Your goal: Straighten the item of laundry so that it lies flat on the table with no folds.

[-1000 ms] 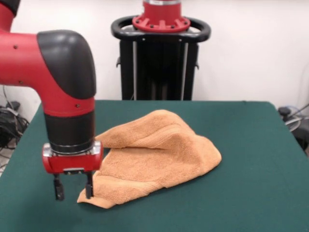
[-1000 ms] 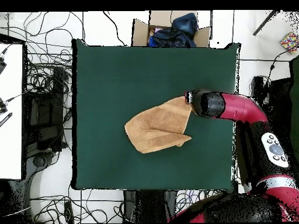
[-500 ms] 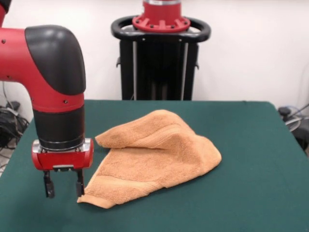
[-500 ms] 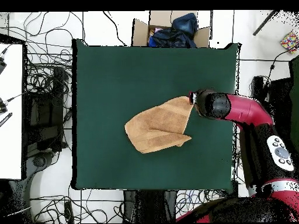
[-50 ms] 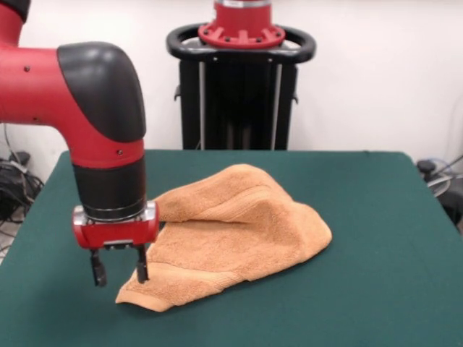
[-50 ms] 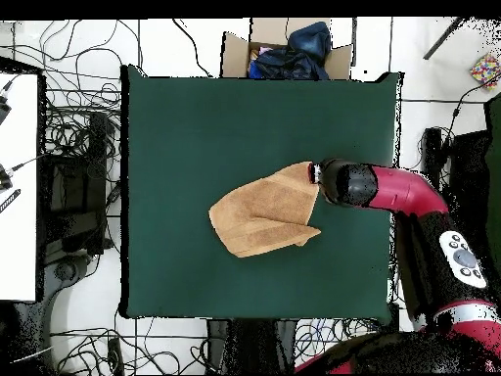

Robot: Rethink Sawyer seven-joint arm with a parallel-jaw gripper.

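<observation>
Since the frame half a second ago the arm has shifted back toward the towel: the gripper, which then hung over bare green cloth just clear of the towel's corner, now has 1 finger over the corner's edge and the other just outside it. The towel itself has not changed shape in that time.

The gripper's 2 fingers stand apart, empty, pointing straight down and close above the table; whether the inner tip already touches the terry cloth cannot be told from these views.

The towel lies near the middle of the table (a little toward the arm's side in the overhead view), still bunched. A large flap is folded over the lower layer, with a raised ridge running across it, and its outline is an irregular wedge and not a square. A woven band can be made out, but no tag.

By that look, the task is barely begun: no corner is gripped and nothing is spread. What remains is to grip the corner, draw the flap open, and smooth out the rest.
</observation>
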